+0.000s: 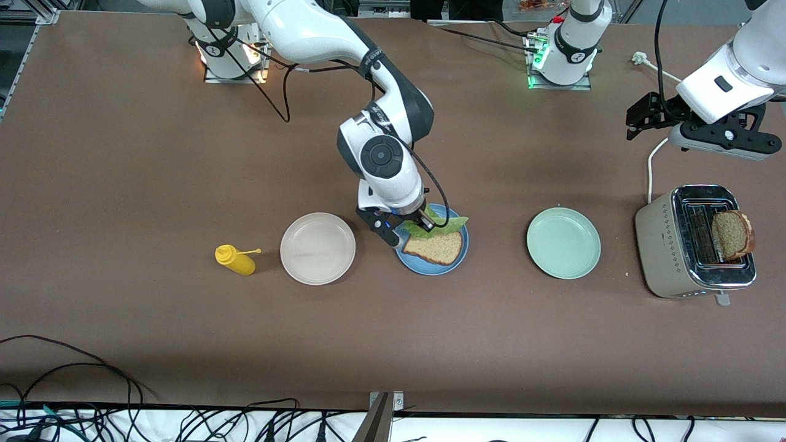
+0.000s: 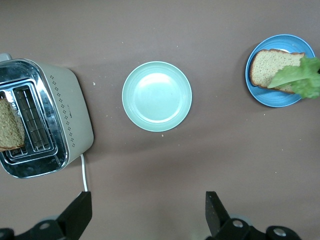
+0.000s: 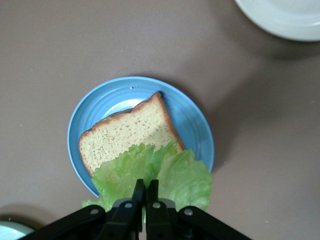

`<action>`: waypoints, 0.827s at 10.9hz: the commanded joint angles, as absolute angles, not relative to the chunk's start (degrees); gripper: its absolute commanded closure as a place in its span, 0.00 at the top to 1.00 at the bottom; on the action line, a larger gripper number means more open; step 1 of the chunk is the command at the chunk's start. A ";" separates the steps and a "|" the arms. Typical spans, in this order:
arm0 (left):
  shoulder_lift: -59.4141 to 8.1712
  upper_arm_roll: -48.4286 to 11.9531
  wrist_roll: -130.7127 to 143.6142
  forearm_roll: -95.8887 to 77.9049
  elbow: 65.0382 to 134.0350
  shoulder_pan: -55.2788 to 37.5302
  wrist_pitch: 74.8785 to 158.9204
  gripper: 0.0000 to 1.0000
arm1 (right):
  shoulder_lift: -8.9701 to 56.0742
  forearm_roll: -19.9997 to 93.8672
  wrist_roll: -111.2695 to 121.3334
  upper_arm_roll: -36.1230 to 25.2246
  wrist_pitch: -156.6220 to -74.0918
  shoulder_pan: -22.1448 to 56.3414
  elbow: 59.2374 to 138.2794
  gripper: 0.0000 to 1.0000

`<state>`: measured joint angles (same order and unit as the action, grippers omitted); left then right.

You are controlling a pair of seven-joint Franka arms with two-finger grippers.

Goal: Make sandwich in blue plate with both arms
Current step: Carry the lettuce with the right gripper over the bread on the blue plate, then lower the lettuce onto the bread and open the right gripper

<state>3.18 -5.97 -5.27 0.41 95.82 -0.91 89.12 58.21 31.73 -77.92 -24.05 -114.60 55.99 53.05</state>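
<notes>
A: What is the right end effector (image 3: 145, 192) doing?

B: Its two fingers are pressed together on the edge of the lettuce leaf (image 3: 160, 177), pinching it. It hangs over the blue plate (image 1: 462, 250), and the leaf droops across the rim and one edge of the bread slice (image 1: 435, 247) lying flat in that plate.

A: So the leaf is touching the bread?

B: In the right wrist view it overlaps one edge of the slice; whether it rests on it or hangs just above, I cannot tell.

A: And the left end effector (image 2: 147, 215)?

B: Spread wide, holding nothing. That arm waits up in the air near the toaster (image 1: 663, 242), at the left arm's end of the desk (image 1: 123, 153).

A: Anything in the toaster?

B: A second bread slice (image 1: 732, 234) stands upright in one slot, sticking out above the top.

A: What else lies around the blue plate?

B: A mint-green plate (image 1: 564, 243) sits between it and the toaster. Toward the right arm's end there is a cream-white plate (image 1: 317, 248), then a yellow squeeze bottle (image 1: 235, 259) lying on its side
</notes>
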 commanded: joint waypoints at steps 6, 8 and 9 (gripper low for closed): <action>3.52 -5.89 -4.92 1.67 96.06 -1.14 89.47 1.00 | 63.02 33.40 -78.84 -24.70 -118.83 57.30 50.80 0.00; 3.52 -5.89 -4.92 1.67 96.06 -1.14 89.47 1.00 | 63.80 33.40 -77.96 -24.70 -118.83 57.22 51.24 0.00; 3.52 -5.89 -4.92 1.67 96.06 -1.14 89.47 1.00 | 64.42 33.40 -77.96 -24.70 -118.92 57.30 51.24 0.00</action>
<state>3.18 -5.97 -5.27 0.41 95.82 -0.91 89.12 62.07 31.87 -79.05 -24.04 -118.81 57.33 52.96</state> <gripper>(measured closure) 0.000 0.960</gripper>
